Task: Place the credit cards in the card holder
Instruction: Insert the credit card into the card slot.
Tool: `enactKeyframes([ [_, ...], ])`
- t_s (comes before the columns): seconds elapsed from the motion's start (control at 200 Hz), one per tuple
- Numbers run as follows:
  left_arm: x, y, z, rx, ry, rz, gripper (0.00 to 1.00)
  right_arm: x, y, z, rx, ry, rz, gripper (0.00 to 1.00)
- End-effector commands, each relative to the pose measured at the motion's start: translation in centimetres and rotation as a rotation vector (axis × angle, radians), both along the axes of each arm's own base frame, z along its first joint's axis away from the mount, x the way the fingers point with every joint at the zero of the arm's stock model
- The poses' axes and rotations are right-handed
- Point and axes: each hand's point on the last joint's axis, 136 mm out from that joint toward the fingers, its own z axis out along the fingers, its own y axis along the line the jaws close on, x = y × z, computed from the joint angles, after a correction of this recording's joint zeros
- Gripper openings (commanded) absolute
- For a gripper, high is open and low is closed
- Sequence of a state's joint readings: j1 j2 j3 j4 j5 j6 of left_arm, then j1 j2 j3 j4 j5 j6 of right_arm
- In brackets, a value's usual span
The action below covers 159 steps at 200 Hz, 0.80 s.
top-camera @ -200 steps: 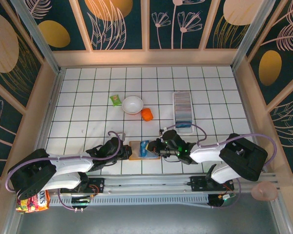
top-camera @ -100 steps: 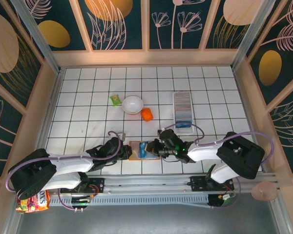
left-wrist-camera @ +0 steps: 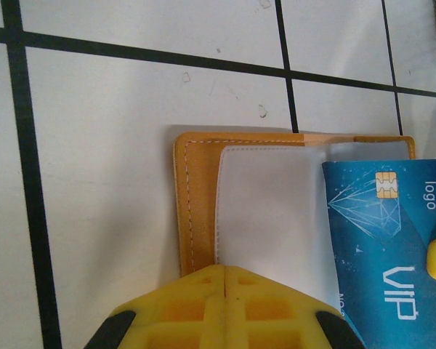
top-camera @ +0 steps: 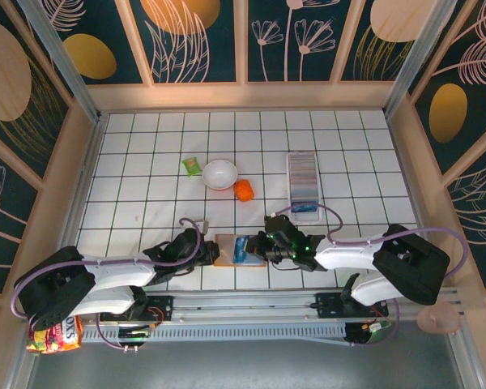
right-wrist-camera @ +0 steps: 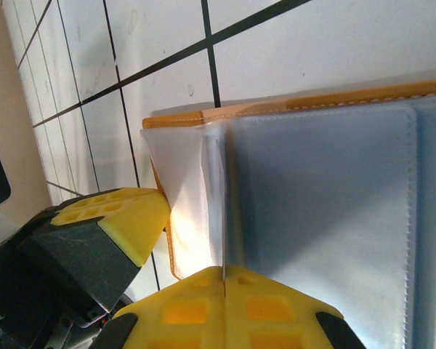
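Left gripper clamps the wallet; right gripper pinches the credit card.

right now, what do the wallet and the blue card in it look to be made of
The wallet looks like matte tan-orange leather or faux leather, stitched along its edge, with smooth grey lining. The blue card seems glossy plastic, given its printed chip and lettering.

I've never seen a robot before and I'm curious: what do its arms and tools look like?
The left arm and right arm have smooth white shells, bulky black blocks near their bases and looping lilac cables. The left tool and right tool are black with yellow fingers moulded in a waffle grid. Small green lights glow near the right wrist.
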<state>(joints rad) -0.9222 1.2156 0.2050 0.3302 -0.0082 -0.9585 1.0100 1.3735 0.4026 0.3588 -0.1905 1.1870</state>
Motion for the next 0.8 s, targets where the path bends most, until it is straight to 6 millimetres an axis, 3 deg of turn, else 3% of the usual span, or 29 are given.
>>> enactKeyframes([
  [0.0,-1.5,2.1,-2.7,0.094,0.065,0.000,0.00,-0.3,0.3,-0.2,0.021,0.004,0.006,0.00],
  [0.275,-1.6,2.0,-2.9,0.105,0.070,-0.010,0.00,-0.4,1.7,0.8,0.093,-0.020,0.036,0.00],
  [0.455,-1.5,1.9,-2.8,0.113,0.069,-0.018,0.00,-0.4,1.0,0.3,0.081,-0.018,0.015,0.00],
  [0.791,-1.2,1.9,-2.5,0.111,0.053,-0.010,0.00,-0.1,1.7,-0.4,0.079,0.015,-0.005,0.00],
])
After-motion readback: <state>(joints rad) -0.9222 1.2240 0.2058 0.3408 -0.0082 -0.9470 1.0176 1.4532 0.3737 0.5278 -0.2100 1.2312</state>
